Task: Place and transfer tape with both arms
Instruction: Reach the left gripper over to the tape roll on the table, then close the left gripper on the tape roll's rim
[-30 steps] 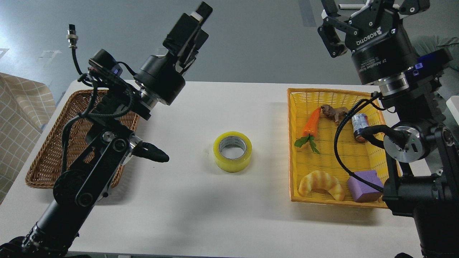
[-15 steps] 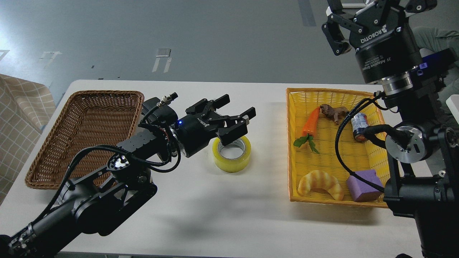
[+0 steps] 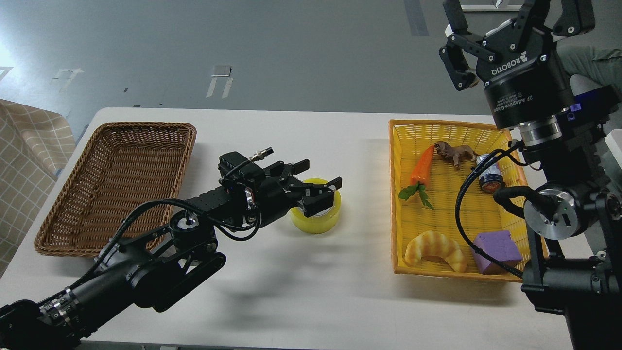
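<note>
Two baskets flank the white table [image 3: 301, 291]: at the left a brown one [image 3: 116, 184], seemingly with nothing in it, and at the right a yellow one [image 3: 437, 204] with a carrot [image 3: 422, 165], a croissant [image 3: 435, 249], a purple block [image 3: 495, 252], a toy animal [image 3: 454, 153] and a small can [image 3: 488, 176]. Between them, about mid-table, the tape [image 3: 318, 218] lies flat with its core facing up. The left gripper [image 3: 316, 187] reaches in low from the left, its jaws spread wide; one finger hangs over the roll's hole and the other sits behind the rim, though I cannot tell whether either yet touches. It holds nothing. The roll looks light and stiff, and its glossy outer face is likely slippery, so the surest hold is probably across the wall, one finger inside the core and one outside, where the cardboard gives friction. Squeezing there should not crush it. At the far right, the right gripper [image 3: 505, 29] is raised high above the yellow basket, fingers apart and empty, well away from the tape.
</note>
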You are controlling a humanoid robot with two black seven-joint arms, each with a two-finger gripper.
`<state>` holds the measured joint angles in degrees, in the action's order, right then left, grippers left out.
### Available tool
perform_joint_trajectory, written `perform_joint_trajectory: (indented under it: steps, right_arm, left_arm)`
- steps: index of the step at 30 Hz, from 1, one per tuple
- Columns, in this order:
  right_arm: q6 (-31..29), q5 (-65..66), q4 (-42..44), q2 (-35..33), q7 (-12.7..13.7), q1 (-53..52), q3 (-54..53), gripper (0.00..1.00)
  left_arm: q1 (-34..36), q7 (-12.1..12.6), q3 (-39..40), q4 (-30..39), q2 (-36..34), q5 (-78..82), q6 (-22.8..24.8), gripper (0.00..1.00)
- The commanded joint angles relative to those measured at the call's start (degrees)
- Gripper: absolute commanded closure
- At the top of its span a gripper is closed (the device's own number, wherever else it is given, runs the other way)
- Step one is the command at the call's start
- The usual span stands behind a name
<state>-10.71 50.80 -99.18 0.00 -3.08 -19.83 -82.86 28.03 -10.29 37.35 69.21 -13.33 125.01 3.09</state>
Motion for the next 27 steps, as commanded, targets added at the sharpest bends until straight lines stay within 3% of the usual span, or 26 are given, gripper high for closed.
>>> perform_joint_trajectory:
  steps: [1, 5, 14, 27]
  right_arm:
    - [0.0, -0.1, 0.0, 0.0, -0.2, 0.9, -0.2, 0.0]
    - [0.0, 0.0, 0.0, 0.0, -0.2, 1.1, -0.3, 0.0]
    - [0.1, 0.0, 0.0, 0.0, -0.2, 1.1, -0.9, 0.0]
    - [0.1, 0.0, 0.0, 0.0, -0.2, 2.2, -1.2, 0.0]
  left_arm:
    - [1.8, -0.1, -1.0, -3.0, 1.2, 0.0, -0.2, 0.02]
    - [3.1, 0.0, -1.3, -5.8, 2.0, 0.0, -0.5, 0.02]
    - [7.8, -0.1, -6.7, -13.8, 1.4, 0.0, -6.9, 0.02]
    - [7.5, -0.2, -7.8, -14.6, 1.3, 0.0, -7.4, 0.02]
